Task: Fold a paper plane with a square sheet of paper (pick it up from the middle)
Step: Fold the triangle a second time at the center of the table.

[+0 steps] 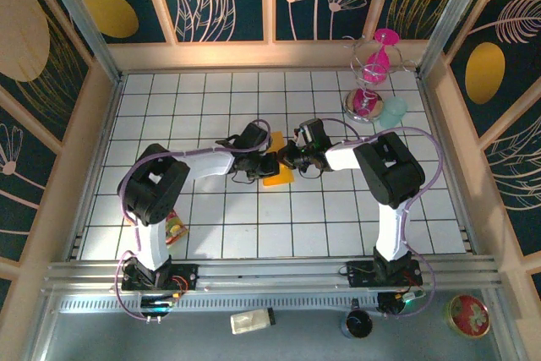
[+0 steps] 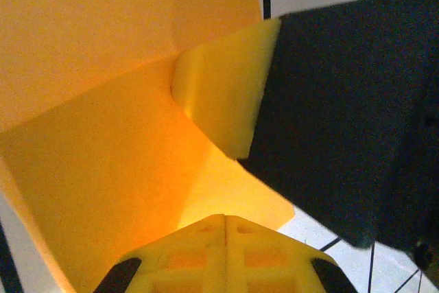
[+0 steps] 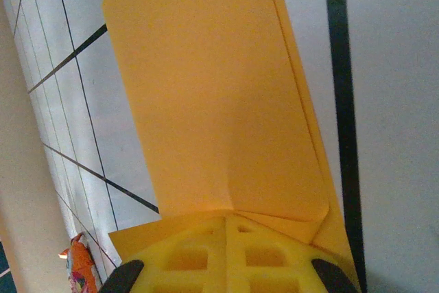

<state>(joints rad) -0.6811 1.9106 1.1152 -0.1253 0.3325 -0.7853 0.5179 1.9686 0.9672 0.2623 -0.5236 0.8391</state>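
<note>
The orange-yellow sheet of paper [image 1: 279, 177] sits at the middle of the white tiled table [image 1: 211, 234], folded narrow, its long axis running from 12 to 6 o'clock in the top view. Seen from the right wrist, the sheet of paper [image 3: 219, 101] shows doubled layers along its 3 o'clock edge and small creases at 6 o'clock. From the left wrist it bends along a crease.

The left arm [image 1: 152, 209] and right arm [image 1: 390, 200] are white with black joints, thin purple cables [image 1: 438, 158] and yellow fingers [image 2: 206, 259].
</note>
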